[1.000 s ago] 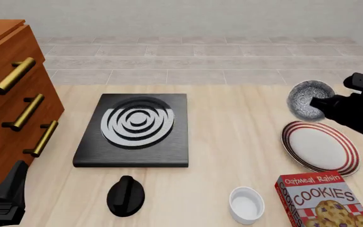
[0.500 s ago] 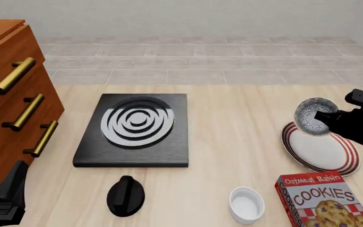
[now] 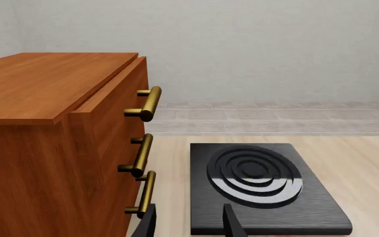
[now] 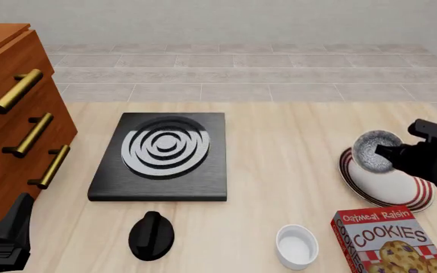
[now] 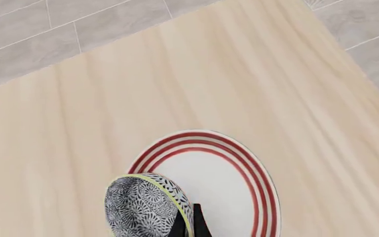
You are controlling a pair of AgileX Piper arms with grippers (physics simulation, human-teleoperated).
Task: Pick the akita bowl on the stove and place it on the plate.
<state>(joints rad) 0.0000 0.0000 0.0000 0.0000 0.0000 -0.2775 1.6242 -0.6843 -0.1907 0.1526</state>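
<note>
- Now lower and nearer than a second ago in the front view: bowl (image 4: 375, 151), speckled grey-white inside, pale rim, tilted, pinched at its rim by right gripper (image 4: 386, 151), hanging over the far-left edge of the red-striped plate (image 4: 389, 185). Stove (image 4: 163, 157) bare as before; small white cup (image 4: 297, 245) holding nothing.
- Left wrist view: left gripper (image 3: 188, 224) fingers parted, nothing between, near the stove (image 3: 263, 188) and drawers (image 3: 57, 148).
- Right wrist view: jaws clamped on bowl (image 5: 144, 206) rim, over plate (image 5: 226, 185).
</note>
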